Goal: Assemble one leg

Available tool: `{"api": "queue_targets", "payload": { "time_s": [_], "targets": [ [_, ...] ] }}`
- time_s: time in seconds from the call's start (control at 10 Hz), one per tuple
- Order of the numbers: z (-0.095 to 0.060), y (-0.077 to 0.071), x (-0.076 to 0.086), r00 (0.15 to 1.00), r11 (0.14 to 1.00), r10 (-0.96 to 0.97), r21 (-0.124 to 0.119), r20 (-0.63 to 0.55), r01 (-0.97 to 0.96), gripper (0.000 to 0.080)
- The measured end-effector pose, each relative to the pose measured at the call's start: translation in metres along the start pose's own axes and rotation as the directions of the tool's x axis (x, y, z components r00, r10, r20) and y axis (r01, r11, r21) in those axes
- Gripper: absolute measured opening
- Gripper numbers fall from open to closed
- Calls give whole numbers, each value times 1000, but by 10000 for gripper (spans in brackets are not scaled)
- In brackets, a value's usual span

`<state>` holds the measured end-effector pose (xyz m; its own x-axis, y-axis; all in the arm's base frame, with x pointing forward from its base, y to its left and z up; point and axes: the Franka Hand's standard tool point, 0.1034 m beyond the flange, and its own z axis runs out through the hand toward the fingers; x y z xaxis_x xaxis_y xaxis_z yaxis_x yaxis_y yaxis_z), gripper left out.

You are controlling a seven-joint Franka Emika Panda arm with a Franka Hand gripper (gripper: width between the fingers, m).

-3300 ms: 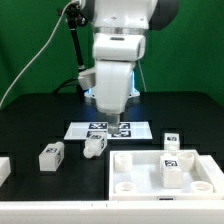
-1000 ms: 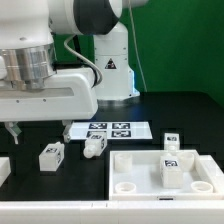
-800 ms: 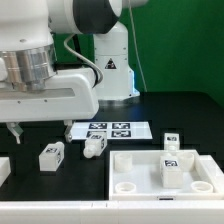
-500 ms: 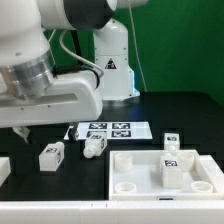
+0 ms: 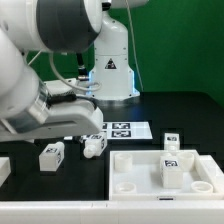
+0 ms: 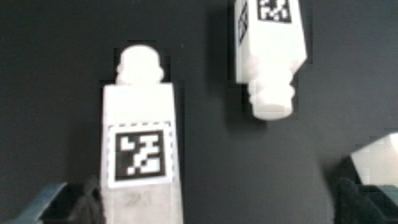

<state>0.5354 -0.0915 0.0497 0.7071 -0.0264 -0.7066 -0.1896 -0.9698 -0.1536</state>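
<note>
In the wrist view two legs lie on the black table. One leg (image 6: 143, 140) shows a square tag, and its end reaches between my fingers, close to one fingertip (image 6: 59, 204). The other leg (image 6: 270, 50) lies beside it, farther off. My gripper (image 6: 210, 206) is open and holds nothing. In the exterior view these legs (image 5: 52, 155) (image 5: 93, 145) lie toward the left, in front of the arm. A third leg (image 5: 171, 141) lies at the back right. Another leg (image 5: 172, 166) lies on the white slab (image 5: 130, 178). The arm hides my fingers in that view.
The marker board (image 5: 122, 128) lies flat behind the legs. Another white part (image 5: 4, 168) sits at the exterior view's left edge. A white corner (image 6: 379, 160) shows at the wrist view's edge. The robot's base (image 5: 112, 70) stands at the back.
The arm has swung from the back centre to the exterior view's left, then tilted and dropped toward the two loose legs. No part has moved.
</note>
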Motion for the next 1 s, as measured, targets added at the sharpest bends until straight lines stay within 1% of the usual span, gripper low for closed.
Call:
{"api": "queue_targets", "payload": {
  "time_s": [0.1,0.3,0.4,0.5,0.6,0.7,1.0],
  "targets": [
    [0,0,4,1000,1000,-2,-2,0,2,649],
    [0,-1,4,1000,1000,2,-7,0,-2,649],
    [-1,2,3,998,995,61,-81,4,-60,649],
    [0,5,3,1000,993,28,-111,12,-26,649],
    [0,12,2,1000,994,11,-107,16,-9,649],
    [0,10,3,1000,995,14,-102,15,-12,649],
    [1,8,3,1000,995,9,-101,15,-7,649]
  ]
}}
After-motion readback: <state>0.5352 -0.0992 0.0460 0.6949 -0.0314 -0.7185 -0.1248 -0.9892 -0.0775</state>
